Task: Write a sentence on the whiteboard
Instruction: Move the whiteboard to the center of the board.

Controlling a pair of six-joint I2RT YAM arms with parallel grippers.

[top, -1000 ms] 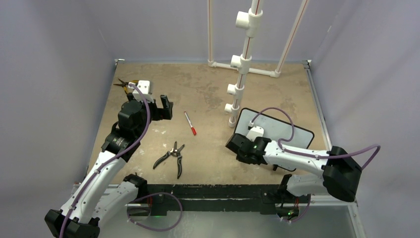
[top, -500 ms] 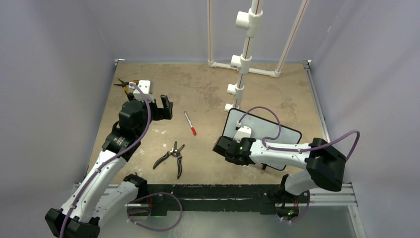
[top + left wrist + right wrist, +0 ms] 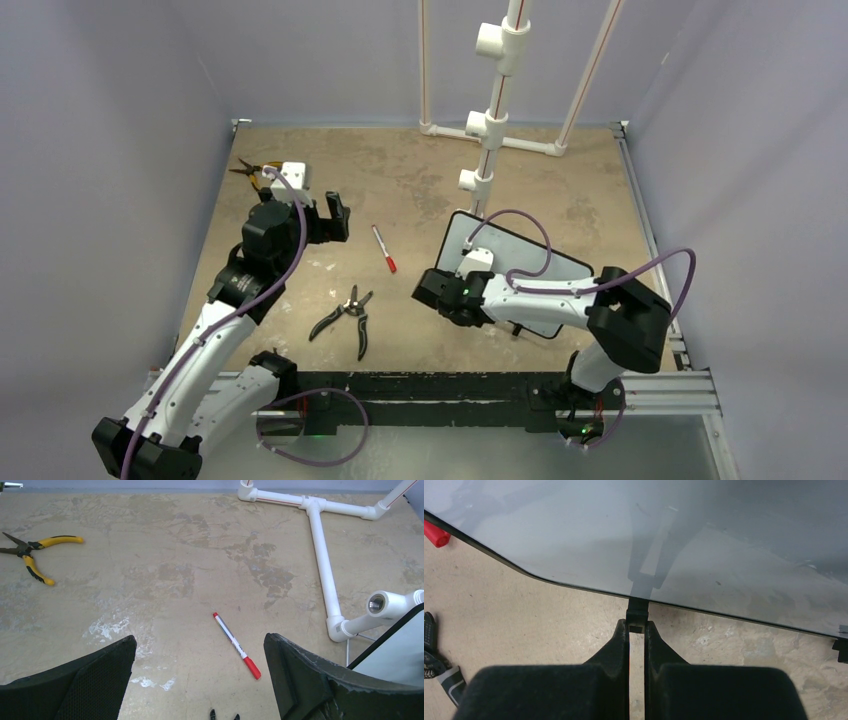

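Dragged leftward, the whiteboard [image 3: 515, 250] now sits right of centre frame. Only the right wrist view shows the right gripper [image 3: 637, 630] pinched on its black foot [image 3: 636, 614]; the left gripper [image 3: 199, 645] gapes wide over a marker [image 3: 236, 645].

plain pale lavender-grey walls [image 3: 100, 150] close in the tabletop [image 3: 400, 170] on three sides. its surface is mottled tan, worn with paler scuffs and darker blotches. a white pipe frame [image 3: 486, 126] stands at its far edge. light is soft, even.
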